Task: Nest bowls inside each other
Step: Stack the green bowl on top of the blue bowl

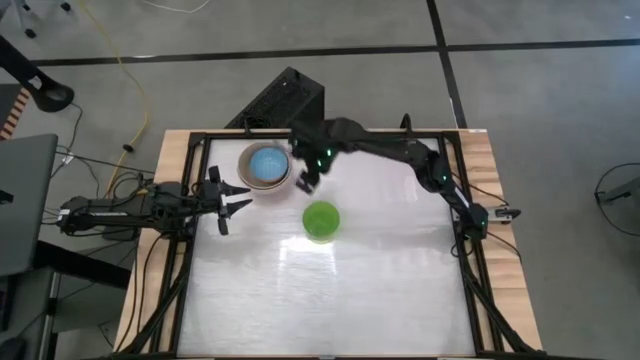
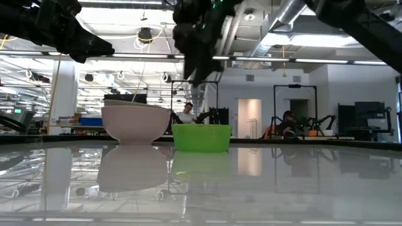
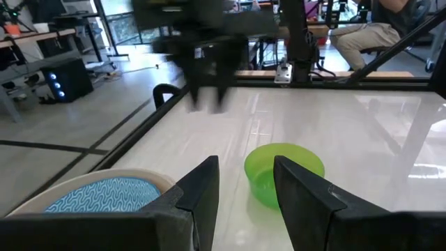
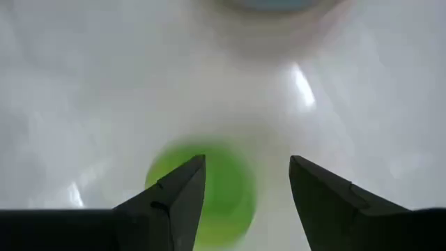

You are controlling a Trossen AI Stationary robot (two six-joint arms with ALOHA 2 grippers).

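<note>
A stack of nested bowls [image 1: 265, 167] stands on its base on the table's far left part. Its pale outer bowl [image 2: 132, 123] holds a light blue bowl [image 1: 268, 163] on top. The bright green bowl [image 1: 321, 221] stands alone on the table, to the right of the stack and nearer the front. My right gripper [image 1: 308, 180] hangs open in the air between the stack and the green bowl, pointing steeply down, with the green bowl [image 4: 223, 192] below its fingers. My left gripper [image 1: 235, 198] waits open and level at the table's left edge, beside the stack.
A black frame [image 1: 330, 133] runs around the white tabletop. A dark box [image 1: 283, 100] sits on the floor beyond the far edge. In the low view, people sit in the room behind the table. The near half of the tabletop [image 1: 330, 300] carries no objects.
</note>
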